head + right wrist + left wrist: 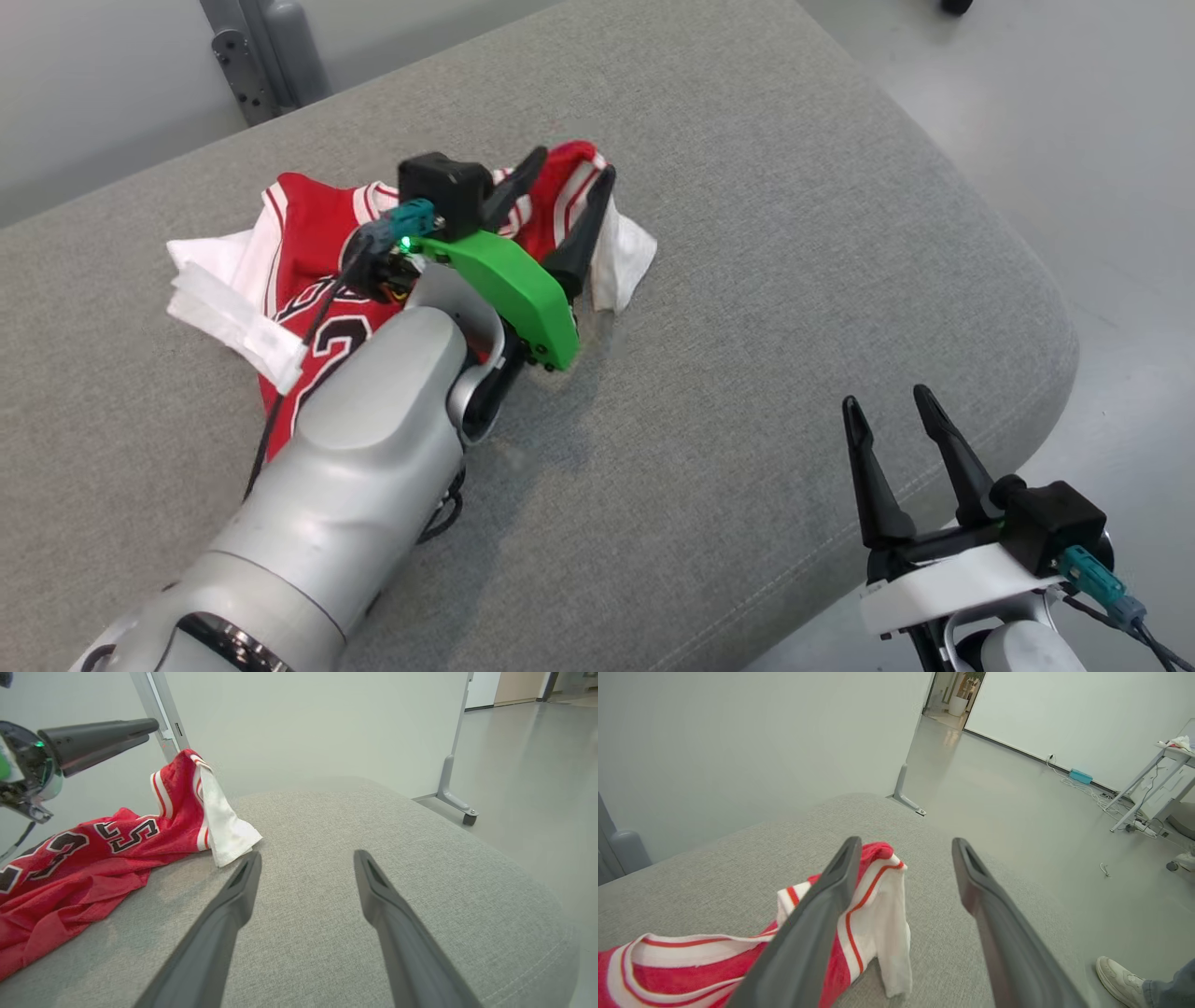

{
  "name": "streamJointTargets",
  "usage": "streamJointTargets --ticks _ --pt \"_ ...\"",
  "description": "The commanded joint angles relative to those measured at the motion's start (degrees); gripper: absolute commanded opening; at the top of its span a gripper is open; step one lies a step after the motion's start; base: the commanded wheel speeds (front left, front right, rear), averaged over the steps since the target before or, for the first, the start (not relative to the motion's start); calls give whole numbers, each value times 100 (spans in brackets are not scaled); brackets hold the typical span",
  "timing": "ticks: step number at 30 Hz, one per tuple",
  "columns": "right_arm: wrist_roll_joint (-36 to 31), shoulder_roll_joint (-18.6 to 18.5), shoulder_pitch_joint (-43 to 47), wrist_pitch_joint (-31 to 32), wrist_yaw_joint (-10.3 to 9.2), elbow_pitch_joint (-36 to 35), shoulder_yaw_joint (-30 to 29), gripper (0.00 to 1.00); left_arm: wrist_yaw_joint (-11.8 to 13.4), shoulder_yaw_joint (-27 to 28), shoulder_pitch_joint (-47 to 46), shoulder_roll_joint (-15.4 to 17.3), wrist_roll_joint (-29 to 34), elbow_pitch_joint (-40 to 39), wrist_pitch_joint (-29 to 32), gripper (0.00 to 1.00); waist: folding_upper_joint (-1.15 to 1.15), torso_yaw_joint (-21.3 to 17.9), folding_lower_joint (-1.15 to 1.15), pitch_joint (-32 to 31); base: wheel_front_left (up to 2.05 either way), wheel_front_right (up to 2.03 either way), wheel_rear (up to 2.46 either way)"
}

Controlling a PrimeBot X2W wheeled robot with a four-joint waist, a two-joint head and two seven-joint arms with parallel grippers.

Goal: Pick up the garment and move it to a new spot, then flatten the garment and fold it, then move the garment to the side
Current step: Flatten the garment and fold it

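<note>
**Item: garment** [308, 233]. Red jersey with white and red striped trim, black numerals outlined in white, and a white lining showing at several edges. It lies crumpled, not flat, on the far left part of the worktop [747, 280]. In the right wrist view one trimmed edge of the garment [93, 868] stands up in a peak, with a white flap hanging from it down to the cloth surface. The rest trails away low and wrinkled.

**Item: worktop.** Padded, covered in grey woven fabric, with rounded corners. The near right part is bare.

**Item: left claw** [576, 161]. Green housing on a silver forearm. It is reached out over the garment with its two dark fingers spread wide and nothing between them. In its own wrist view the left claw [906, 842] has one finger crossing in front of the raised striped edge of the garment [878, 914] and the other over bare grey fabric. Whether a finger touches the cloth cannot be told.

**Item: right claw** [886, 399]. White housing, at the near right edge of the worktop, well apart from the garment. Its fingers are spread and empty. In its wrist view the right claw [307, 855] points across open grey fabric, with the white flap just beyond one fingertip.

**Surroundings.** Pale grey floor [1017, 793], a plain pale wall and a metal stand on a castor [451, 784]. A person's white shoe [1115, 975] is beside the worktop.
</note>
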Motion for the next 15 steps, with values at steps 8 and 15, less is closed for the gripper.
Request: streamJointTargets --ticks 8,15 --pt "-56 -2 313 -20 0 -32 -288 100 270 -152 821 -49 422 -606 -195 100 0 646 0 -475 0 0 0" --pt "-283 -4 550 -20 0 -174 -574 100 939 -315 2090 237 774 -1413 -129 100 0 1176 0 -786 0 0 0"
